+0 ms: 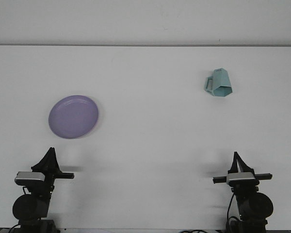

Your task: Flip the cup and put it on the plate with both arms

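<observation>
Lying tipped over at the upper right of the frame, the teal cup is untouched, and the purple plate at mid-left is bare. Nothing is held by either gripper, left or right, at the bottom edge; both are closed. Everything is judged left to do.

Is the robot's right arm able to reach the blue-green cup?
Probably yes. The cup sits on the right side of the table, straight ahead of the right gripper, with only bare tabletop between them. Whether the arm stretches that far can't be told.
</observation>
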Available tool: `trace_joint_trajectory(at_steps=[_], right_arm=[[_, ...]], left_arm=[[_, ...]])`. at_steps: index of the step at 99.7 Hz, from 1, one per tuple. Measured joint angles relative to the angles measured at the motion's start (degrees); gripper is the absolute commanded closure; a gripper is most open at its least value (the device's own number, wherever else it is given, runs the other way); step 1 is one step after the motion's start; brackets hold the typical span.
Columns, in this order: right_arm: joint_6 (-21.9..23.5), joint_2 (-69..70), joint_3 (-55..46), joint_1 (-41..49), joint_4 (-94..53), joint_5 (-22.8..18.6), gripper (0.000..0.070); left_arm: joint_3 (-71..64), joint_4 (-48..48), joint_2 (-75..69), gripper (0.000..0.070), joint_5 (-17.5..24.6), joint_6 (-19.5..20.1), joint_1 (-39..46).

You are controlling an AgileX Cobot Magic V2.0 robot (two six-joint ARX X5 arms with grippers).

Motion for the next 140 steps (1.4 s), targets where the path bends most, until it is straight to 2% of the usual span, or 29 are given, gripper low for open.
trace_joint_trajectory(at_steps=[8,19,43,56,67,91,98,104,113,120,128,132,140], right_arm=[[1.95,0.0,0.0,0.0,0.37,-0.04,0.07],[7.02,0.0,0.0,0.0,1.53,-0.07,0.07],[25.07,0.0,1.2,0.0,6.64,0.07,0.07],[28.17,2.16,7.8,0.0,3.45,3.37,0.07],[27.23,7.52,15.23,0.0,0.72,7.26,0.07],[17.75,28.15,29.2,0.0,0.46,7.37,0.07],[15.15,34.32,30.88,0.0,3.63,7.34,0.0677],[12.85,39.34,31.04,0.0,7.56,7.37,0.0611],[9.51,46.62,30.99,0.0,13.22,7.34,0.0468],[7.17,51.49,30.99,0.0,18.69,7.34,0.0331],[4.66,57.16,31.02,0.0,25.14,7.34,0.0224],[3.45,60.28,31.02,0.0,28.2,7.34,0.0202],[1.16,66.82,31.02,0.0,33.81,7.34,0.0202]], left_arm=[[0.0,0.0,0.0,0.0688,0.0,0.0,0.0],[0.0,0.0,0.0,0.0688,0.0,0.0,0.0],[0.0,0.0,0.0,0.0688,0.0,-0.04,0.0],[0.0,-0.15,0.0,0.0688,0.0,-0.68,0.0],[0.0,-0.42,0.0,0.0688,0.0,-1.11,0.0],[0.0,-0.42,0.0,0.0688,0.0,-1.31,0.0],[0.0,-0.39,0.0,0.0688,0.0,-1.31,0.0],[0.0,-0.39,0.0,0.0688,0.0,-1.31,0.0],[0.0,-0.39,0.0,0.0688,0.0,-1.31,0.0],[0.0,-0.39,0.0,0.0688,0.0,-1.31,0.0],[0.0,-0.39,0.0,0.0688,0.0,-1.31,0.0],[0.0,-0.39,0.0,0.0688,0.0,-1.31,0.0],[0.0,-0.39,0.0,0.0688,0.0,-1.31,0.0]])
